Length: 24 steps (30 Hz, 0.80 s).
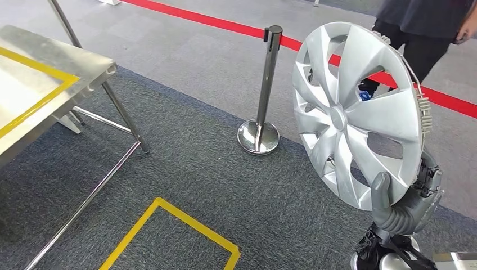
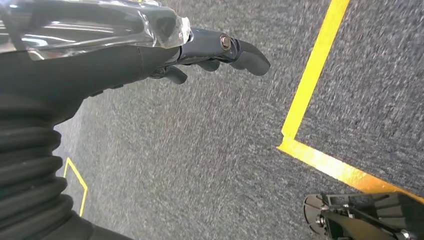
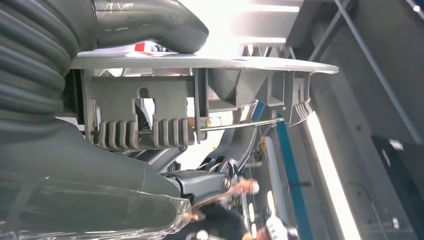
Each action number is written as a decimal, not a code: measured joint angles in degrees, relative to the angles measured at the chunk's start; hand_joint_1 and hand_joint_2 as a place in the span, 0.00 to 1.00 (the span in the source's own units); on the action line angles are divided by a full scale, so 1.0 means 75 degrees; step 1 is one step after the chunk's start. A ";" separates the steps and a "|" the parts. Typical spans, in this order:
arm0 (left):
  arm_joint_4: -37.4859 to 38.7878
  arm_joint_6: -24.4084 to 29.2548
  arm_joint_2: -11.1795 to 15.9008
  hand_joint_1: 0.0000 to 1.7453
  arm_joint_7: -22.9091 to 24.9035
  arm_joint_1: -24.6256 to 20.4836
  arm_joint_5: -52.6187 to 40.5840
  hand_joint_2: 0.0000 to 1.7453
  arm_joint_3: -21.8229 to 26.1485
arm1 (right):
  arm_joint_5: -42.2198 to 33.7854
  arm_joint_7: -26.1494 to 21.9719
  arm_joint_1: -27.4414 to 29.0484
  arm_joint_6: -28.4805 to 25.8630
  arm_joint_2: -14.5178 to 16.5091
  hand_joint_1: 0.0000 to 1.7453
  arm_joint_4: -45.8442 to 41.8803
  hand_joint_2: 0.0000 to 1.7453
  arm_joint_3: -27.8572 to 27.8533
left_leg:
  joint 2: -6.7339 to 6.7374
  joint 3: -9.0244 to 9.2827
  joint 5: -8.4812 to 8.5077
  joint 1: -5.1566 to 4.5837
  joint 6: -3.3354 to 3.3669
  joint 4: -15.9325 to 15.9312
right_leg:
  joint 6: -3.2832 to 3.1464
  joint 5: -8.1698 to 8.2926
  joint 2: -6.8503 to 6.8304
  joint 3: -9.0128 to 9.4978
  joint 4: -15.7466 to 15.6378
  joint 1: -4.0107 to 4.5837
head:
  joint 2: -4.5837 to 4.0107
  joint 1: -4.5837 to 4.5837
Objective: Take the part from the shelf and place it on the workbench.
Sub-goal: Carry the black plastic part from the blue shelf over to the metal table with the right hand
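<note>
Head view: right hand [image 1: 402, 205] low at the right, thumb across the silver face of a wheel cover [image 1: 360, 112], other fingers behind the rim, grasping it at its lower edge. Held upright and tilted a little, raised above the grey carpet [image 1: 185, 169], well apart from the table [image 1: 34, 84]. Silver plastic, round, with broad curved spokes, dark openings between them, a small round hub at the centre, and ribbed clips plus a thin wire ring along the back of the rim.

Right wrist view: same wheel cover [image 3: 200, 62] seen edge-on, thumb [image 3: 150, 20] pressed on one side, darker fingers [image 3: 200, 182] on the other, grey retaining clips [image 3: 140, 132] and wire between them.

Left wrist view: left hand [image 2: 210, 50] hanging over the carpet, dark fingers bent inward, nothing in them; yellow floor tape [image 2: 310, 85] beneath.

Further out in the head view: metal table with a yellow line on its top at the left, a chrome stanchion post [image 1: 264, 95] on a round base beside the wheel cover, a red barrier belt strung from the post, and a person [image 1: 422, 28] in dark clothes standing behind the cover.
</note>
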 joint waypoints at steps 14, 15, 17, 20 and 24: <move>-0.0002 -0.0109 -0.0029 0.00 0.0178 -0.0038 0.0042 1.00 0.0107 | 0.0102 0.0001 -0.0080 0.0047 -0.0024 1.00 0.0005 1.00 -0.0138 | -0.1486 0.0041 0.0053 0.0086 0.0158 0.0007 | 0.0133 0.0085 0.1482 -0.0175 0.0148 -0.0137 | 0.0000 0.0115; -0.0002 -0.0118 -0.0027 0.00 0.0193 -0.0037 0.0044 1.00 0.0119 | 0.0109 0.0001 -0.0094 0.0047 -0.0026 1.00 0.0004 1.00 -0.0145 | -0.1571 0.0003 0.0066 0.0093 0.0111 0.0008 | 0.0108 0.0063 0.1541 -0.0141 0.0073 -0.0133 | 0.0000 0.0111; -0.0002 -0.0138 -0.0016 0.00 0.0220 -0.0018 0.0050 1.00 0.0148 | 0.0124 0.0003 -0.0136 0.0047 -0.0029 1.00 0.0002 1.00 -0.0156 | -0.1692 -0.0056 0.0091 0.0119 0.0020 -0.0009 | 0.0029 0.0091 0.1380 -0.0124 0.0046 -0.0122 | 0.0000 0.0113; 0.0000 -0.0152 -0.0005 0.00 0.0229 -0.0013 0.0054 1.00 0.0178 | 0.0130 0.0001 -0.0204 0.0047 -0.0023 1.00 -0.0001 1.00 -0.0174 | -0.1107 -0.0405 -0.0277 0.0089 -0.0079 0.0612 | -0.0109 0.0111 0.1055 -0.0092 -0.0009 -0.0149 | 0.0000 0.0030; 0.0001 -0.0158 -0.0001 0.00 0.0228 -0.0034 0.0054 1.00 0.0195 | 0.0190 0.0000 -0.0222 0.0044 -0.0020 1.00 0.0000 1.00 -0.0218 | -0.0613 -0.1203 -0.0795 0.0113 -0.0164 0.2158 | -0.0162 0.0070 0.0585 -0.0077 -0.0009 -0.0116 | 0.0000 -0.0024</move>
